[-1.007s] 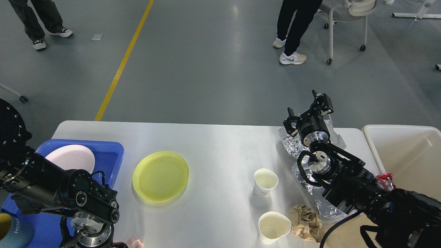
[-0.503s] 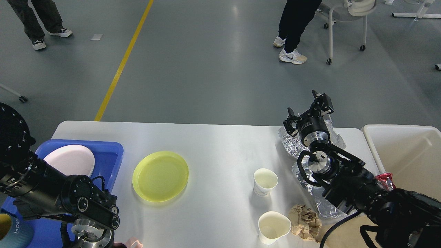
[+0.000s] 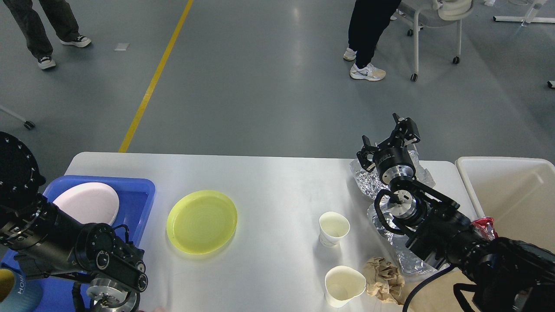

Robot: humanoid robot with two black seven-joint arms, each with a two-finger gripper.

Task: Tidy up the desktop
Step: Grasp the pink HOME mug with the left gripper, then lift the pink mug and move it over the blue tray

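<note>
Desktop [image 3: 269, 182] spans most of lower view, w/ our right gripper [image 3: 390, 138] raised over its far-right corner at approx 2 o'clock from table centre; our right arm comes in from 4 o'clock. Right gripper's fingers look spread apart, nothing between them, not touching anything we can see; crumpled foil [image 3: 368, 182] lies on desktop just under/behind it. Our left arm enters at 8 o'clock, over near-left edge; left gripper's far end is cut off by bottom edge of view, so can't tell its state or whether it holds anything. Blue tray [image 3: 138, 190] sits at left end of desktop, approx 9 o'clock, w/ a pink plate [image 3: 89, 201] inside. Yellow plate [image 3: 202, 221] lies flat on desktop just right of tray, apart from it. Two paper cups: one upright [image 3: 334, 229] right of centre, second [image 3: 344, 286] at 5 o'clock near front edge, touching a brown paper wad [image 3: 383, 279] on its right. Off-white bin [image 3: 503, 190] stands beside desktop's right end at 3 o'clock, a red wrapper [image 3: 484, 226] at its near rim.
</note>
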